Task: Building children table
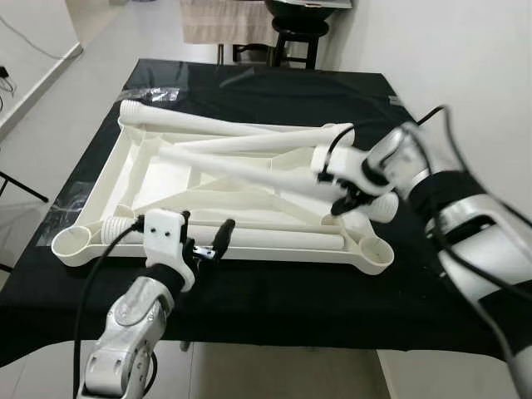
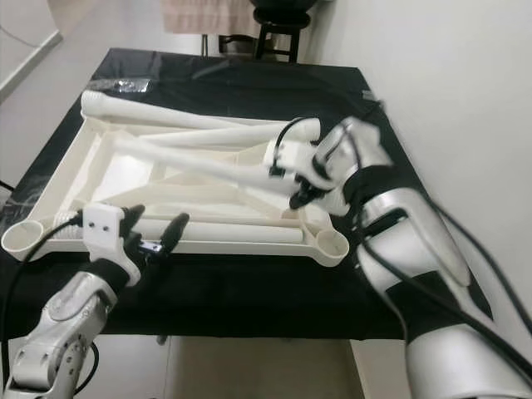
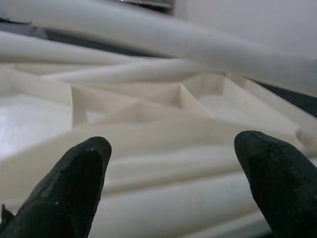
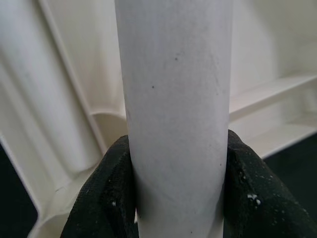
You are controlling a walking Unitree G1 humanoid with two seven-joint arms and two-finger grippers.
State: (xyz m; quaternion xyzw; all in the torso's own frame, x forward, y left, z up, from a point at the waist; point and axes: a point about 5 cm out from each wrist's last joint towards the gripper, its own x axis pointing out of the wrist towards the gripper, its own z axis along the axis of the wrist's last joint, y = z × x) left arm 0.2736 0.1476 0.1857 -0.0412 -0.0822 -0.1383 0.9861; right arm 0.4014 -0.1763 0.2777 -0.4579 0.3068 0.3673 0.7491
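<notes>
A white plastic table top (image 1: 98, 170) lies upside down on the black-covered table (image 1: 274, 307), with a round leg socket at each corner. Several loose white legs rest inside it. One leg (image 1: 241, 169) runs diagonally across the top, and my right gripper (image 1: 345, 202) is shut on its right end; the right wrist view has that leg (image 4: 176, 99) squeezed between both black fingers. Another leg (image 1: 283, 240) lies along the near rim. My left gripper (image 1: 208, 237) stands open just in front of it, its fingers (image 3: 74, 188) spread wide with nothing between them.
A corner socket (image 1: 376, 252) sits at the near right, another (image 1: 71, 243) at the near left. A clear plastic bag (image 1: 154, 93) lies at the far left of the black cloth. A dark stool (image 1: 299, 37) stands behind the table. A white wall runs along the right.
</notes>
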